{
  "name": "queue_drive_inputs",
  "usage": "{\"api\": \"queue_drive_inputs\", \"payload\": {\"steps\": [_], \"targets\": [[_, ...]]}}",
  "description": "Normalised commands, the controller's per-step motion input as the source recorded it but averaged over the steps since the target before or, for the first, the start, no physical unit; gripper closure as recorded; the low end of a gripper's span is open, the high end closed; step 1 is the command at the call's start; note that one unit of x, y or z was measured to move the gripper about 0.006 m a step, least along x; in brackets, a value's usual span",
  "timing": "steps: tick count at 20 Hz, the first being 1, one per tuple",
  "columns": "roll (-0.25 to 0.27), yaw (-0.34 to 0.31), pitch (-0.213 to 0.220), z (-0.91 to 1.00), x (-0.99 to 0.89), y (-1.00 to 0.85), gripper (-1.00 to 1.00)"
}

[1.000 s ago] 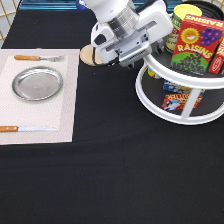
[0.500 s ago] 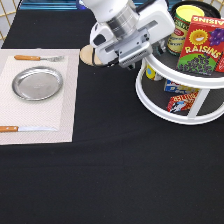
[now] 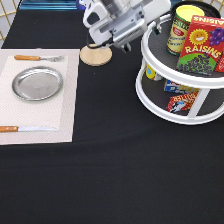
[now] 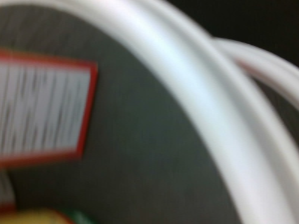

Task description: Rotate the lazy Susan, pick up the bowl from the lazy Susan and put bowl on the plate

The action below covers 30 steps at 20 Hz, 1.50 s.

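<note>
The end effector (image 3: 131, 37) hung by the lazy Susan's (image 3: 150, 97) upper rim, gripper open and empty; no bowl was visible, and it risked knocking the raisin box (image 3: 201, 46).

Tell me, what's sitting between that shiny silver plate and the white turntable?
In the exterior view, between the plate and the lazy Susan lies bare black tablecloth. The wooden coaster sits further toward the top, under the gripper.

Glossy white arm (image 3: 125, 20) with grey-shaded joints.
</note>
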Motion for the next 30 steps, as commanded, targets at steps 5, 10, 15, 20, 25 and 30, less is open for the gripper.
{"api": "queue_drive_inputs", "payload": {"steps": [5,10,15,20,25,30], "targets": [[-0.092,-0.020,-0.033,-0.05,-0.91,0.18,-1.00],[-0.142,-0.056,-0.046,-0.02,-0.59,0.48,-1.00],[-0.166,-0.063,-0.006,-0.01,-0.08,0.58,-1.00],[-0.116,-0.057,0.000,-0.16,0.04,0.16,-1.00],[-0.052,-0.026,0.000,-0.10,0.14,-0.21,-1.00],[-0.044,-0.004,0.000,-0.10,0.33,-0.11,-1.00]]}}
